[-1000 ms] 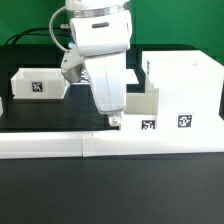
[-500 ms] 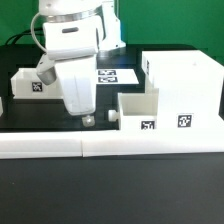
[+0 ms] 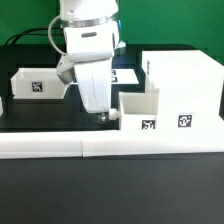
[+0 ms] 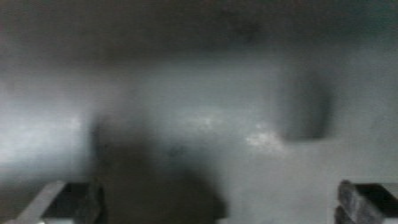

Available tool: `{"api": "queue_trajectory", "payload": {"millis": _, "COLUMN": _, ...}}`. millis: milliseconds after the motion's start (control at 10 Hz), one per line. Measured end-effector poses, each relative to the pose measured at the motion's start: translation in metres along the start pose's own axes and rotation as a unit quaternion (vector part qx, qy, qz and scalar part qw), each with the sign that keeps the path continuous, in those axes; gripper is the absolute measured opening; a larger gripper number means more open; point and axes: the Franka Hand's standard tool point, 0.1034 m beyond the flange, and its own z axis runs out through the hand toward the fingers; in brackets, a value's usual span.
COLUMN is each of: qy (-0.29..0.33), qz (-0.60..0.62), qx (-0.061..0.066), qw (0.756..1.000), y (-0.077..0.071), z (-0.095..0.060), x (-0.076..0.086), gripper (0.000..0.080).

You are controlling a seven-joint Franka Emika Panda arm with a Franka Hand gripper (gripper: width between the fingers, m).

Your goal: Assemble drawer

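Observation:
A large white drawer case (image 3: 183, 88) stands at the exterior view's right, with tags on its front. A smaller open white drawer box (image 3: 139, 108) sits against the case's left side, partly pushed in. A second white drawer box (image 3: 38, 83) with a tag stands at the exterior view's left. My gripper (image 3: 106, 114) hangs low over the black table, just left of the smaller box and touching nothing. In the wrist view, which is blurred, my gripper (image 4: 214, 205) shows its fingertips (image 4: 64, 203) wide apart with nothing between them.
The marker board (image 3: 126, 75) lies on the table behind my arm, mostly hidden by it. A long white ledge (image 3: 60, 146) runs along the table's front edge. The black table top (image 3: 50, 115) lies between the left box and my gripper.
My arm swung towards the exterior view's left half a second ago and has since come back right, ending close to the smaller drawer box. The parts have not moved.

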Motion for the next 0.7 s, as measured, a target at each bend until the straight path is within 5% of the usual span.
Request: {"api": "queue_trajectory", "payload": {"millis": 700, "qy": -0.002, "qz": 0.022, "qx": -0.002, "qw": 1.0, "y": 0.0046, "z": -0.0013, "x": -0.0036, "gripper": 0.0649}}
